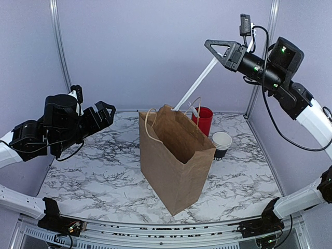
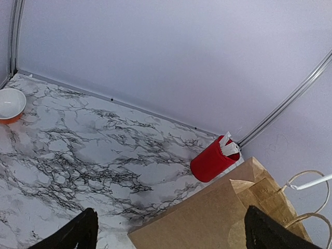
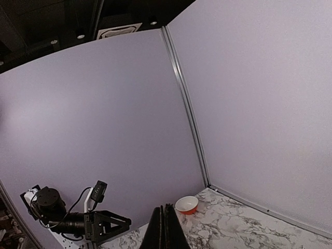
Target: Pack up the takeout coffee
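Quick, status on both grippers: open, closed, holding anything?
Left gripper: open, holding nothing.
Right gripper: closed, holding a long thin white stick.

Bag [image 2: 207, 223] cut off; bowl [image 2: 10, 104] cropped left.

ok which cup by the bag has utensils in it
The red cup, with white utensils sticking out of its top; the black cup next to it shows only a white inside.
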`<state>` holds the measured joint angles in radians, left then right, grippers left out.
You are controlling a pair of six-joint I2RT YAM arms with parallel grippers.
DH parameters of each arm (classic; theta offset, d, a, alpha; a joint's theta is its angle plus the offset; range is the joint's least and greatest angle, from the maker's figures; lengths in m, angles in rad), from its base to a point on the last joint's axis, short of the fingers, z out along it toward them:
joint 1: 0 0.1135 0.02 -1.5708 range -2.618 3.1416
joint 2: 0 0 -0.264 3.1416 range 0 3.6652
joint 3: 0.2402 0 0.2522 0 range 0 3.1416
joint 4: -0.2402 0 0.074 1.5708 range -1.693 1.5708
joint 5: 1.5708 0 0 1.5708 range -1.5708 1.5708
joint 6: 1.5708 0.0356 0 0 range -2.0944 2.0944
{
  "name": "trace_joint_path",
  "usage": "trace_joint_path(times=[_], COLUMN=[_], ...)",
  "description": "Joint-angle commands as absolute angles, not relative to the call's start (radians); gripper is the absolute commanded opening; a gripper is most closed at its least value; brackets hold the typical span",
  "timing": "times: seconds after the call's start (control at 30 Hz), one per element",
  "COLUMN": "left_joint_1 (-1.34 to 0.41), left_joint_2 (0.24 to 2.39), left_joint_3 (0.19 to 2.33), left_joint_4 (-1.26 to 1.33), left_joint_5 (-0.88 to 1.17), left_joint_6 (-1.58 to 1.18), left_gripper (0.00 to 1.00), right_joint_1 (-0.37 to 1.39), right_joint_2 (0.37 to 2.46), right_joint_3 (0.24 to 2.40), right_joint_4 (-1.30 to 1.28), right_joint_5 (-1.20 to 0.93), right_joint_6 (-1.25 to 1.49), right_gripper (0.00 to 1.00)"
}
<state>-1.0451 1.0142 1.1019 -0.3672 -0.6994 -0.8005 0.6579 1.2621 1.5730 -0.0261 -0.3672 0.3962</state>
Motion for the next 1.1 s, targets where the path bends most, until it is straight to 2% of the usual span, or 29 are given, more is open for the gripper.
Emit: trace_joint_path(times=[0.0,0.17,0.4,0.57,0.63,0.73,0.83,0.9,1.07], left_joint_1=[-1.038,-1.038,-1.037,-1.034,-1.032,-1.03,-1.021,-1.01,-0.97], left_joint_2=[1.023,1.028,1.014,1.008,1.005,1.0,0.997,0.996,0.986], left_joint_3=[1.094,1.095,1.083,1.07,1.061,1.051,1.046,1.045,1.04], left_joint_4=[-0.344,-0.341,-0.341,-0.335,-0.332,-0.329,-0.329,-0.329,-0.328], left_joint_5=[-0.69,-0.686,-0.688,-0.688,-0.688,-0.686,-0.681,-0.672,-0.644], left_joint_6=[-0.798,-0.798,-0.799,-0.801,-0.804,-0.802,-0.792,-0.785,-0.768], left_gripper=[0.99,0.99,0.99,0.99,0.99,0.99,0.99,0.99,0.99], right_joint_1=[0.733,0.804,0.822,0.822,0.822,0.822,0.813,0.799,0.667], right_joint_2=[1.258,1.299,1.323,1.333,1.335,1.338,1.333,1.319,1.23], right_joint_3=[1.564,1.571,1.582,1.595,1.604,1.624,1.636,1.626,1.528], right_joint_4=[-0.085,-0.136,-0.184,-0.198,-0.215,-0.264,-0.327,-0.349,-0.35], right_joint_5=[-0.369,-0.324,-0.28,-0.267,-0.246,-0.166,-0.058,0.008,0.026], right_joint_6=[0.369,0.328,0.305,0.299,0.284,0.247,0.207,0.196,0.227], right_gripper=[0.0,0.0,0.28,0.44,0.54,0.78,0.96,1.0,1.0])
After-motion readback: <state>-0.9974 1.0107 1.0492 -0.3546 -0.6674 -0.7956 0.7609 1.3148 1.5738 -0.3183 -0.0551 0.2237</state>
